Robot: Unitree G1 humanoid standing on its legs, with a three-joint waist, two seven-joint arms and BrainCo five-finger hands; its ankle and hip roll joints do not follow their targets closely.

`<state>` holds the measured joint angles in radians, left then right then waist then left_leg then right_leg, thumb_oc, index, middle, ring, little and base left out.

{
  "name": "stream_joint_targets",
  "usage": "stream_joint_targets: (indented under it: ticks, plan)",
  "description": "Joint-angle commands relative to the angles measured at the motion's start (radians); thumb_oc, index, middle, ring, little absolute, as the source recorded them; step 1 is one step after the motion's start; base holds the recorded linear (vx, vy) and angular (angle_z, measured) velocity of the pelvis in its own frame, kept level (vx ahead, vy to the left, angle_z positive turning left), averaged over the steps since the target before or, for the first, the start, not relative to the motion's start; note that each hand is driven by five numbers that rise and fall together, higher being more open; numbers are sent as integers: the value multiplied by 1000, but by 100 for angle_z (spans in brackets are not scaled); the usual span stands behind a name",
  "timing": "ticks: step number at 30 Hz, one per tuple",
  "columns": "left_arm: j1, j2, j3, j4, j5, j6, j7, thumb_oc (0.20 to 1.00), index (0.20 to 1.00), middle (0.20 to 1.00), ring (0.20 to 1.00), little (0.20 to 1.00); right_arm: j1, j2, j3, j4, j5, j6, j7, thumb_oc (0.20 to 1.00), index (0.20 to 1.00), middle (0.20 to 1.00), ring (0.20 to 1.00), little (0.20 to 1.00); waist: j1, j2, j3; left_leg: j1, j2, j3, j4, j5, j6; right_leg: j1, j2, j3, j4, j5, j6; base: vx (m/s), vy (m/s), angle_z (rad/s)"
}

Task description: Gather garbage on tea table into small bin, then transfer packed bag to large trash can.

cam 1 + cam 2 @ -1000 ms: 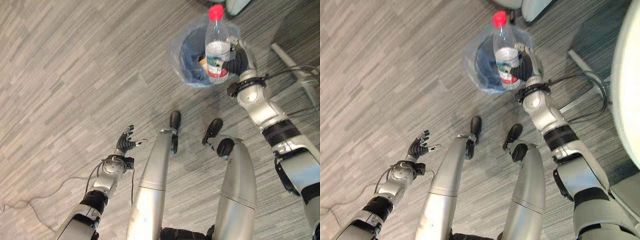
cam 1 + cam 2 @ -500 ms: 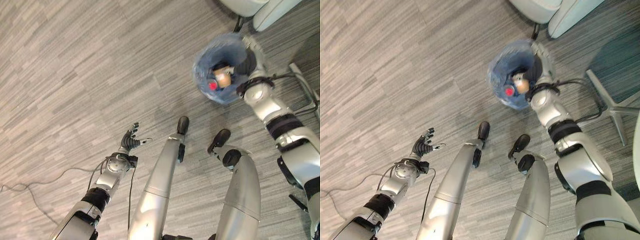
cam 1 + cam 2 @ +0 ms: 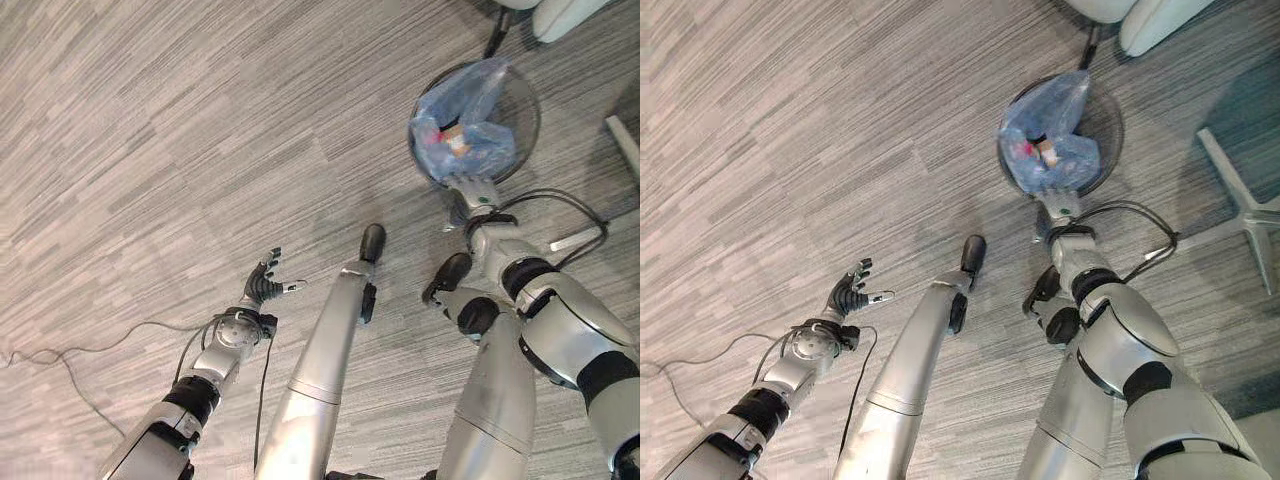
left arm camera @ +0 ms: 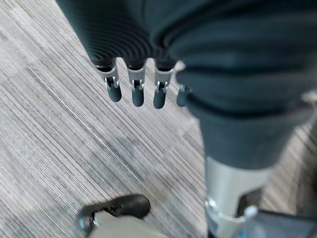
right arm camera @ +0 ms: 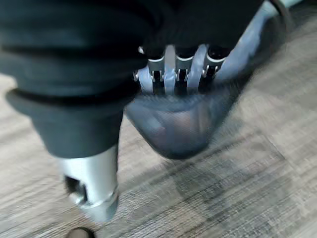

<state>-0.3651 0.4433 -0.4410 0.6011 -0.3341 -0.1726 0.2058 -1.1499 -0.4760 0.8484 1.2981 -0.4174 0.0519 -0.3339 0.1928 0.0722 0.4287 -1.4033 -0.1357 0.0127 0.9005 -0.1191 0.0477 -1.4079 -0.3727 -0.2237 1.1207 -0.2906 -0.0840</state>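
Over to the left arm (image 3: 190,395) now: smooth silver-grey shells are seen, broken by a black band at the forearm and narrowed to a rounded silver wrist joint. The left hand (image 3: 265,288) is shown dark across its back. From close up, its fingers (image 4: 136,87) are made out as short silver links with small dark pins, each capped by a rounded dark tip. Above them a dark ribbed cover (image 4: 129,34) is wrapped in fine ridges. On to the right arm (image 3: 560,320): broader, rounded silver-grey shells are separated by black bands, with a black ring at the wrist. The right hand (image 3: 1060,208) is seen pale silver, its back smooth and marked by a small green dot.
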Motion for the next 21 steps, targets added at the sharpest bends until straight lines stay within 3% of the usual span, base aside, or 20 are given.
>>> stream_joint_targets:
  ticks: [1,14,15,21]
  plan:
    - [29,19,3,0,-15,-26,15,1000,1000,1000,1000,1000,6,-46,-5,-140,70,-9,-2,200,200,200,200,200,-14,6,-4,60,9,-37,-117,-5,-50,137,14,99,-83,-93,95,-15,-9,6]
    - [40,-6,47,14,2,-6,7,1000,1000,1000,1000,1000,75,-89,-98,-389,128,-43,-23,200,200,200,200,200,-42,-25,-26,127,35,-42,-182,11,-55,189,52,89,-149,-62,108,-22,-3,-7]
    - [43,-4,48,15,7,-6,6,1000,1000,1000,1000,1000,80,-88,-94,-384,119,-41,-18,1000,1000,1000,1000,1000,-43,-26,-28,127,37,-44,-186,12,-56,191,53,87,-153,-62,108,-21,-30,0]
    - [35,-2,46,27,9,-7,14,1000,1000,1000,1000,1000,83,-62,-91,-343,110,-35,-15,1000,1000,1000,1000,1000,-44,-27,-39,120,37,-49,-198,17,-57,183,55,86,-155,-62,109,0,0,0]
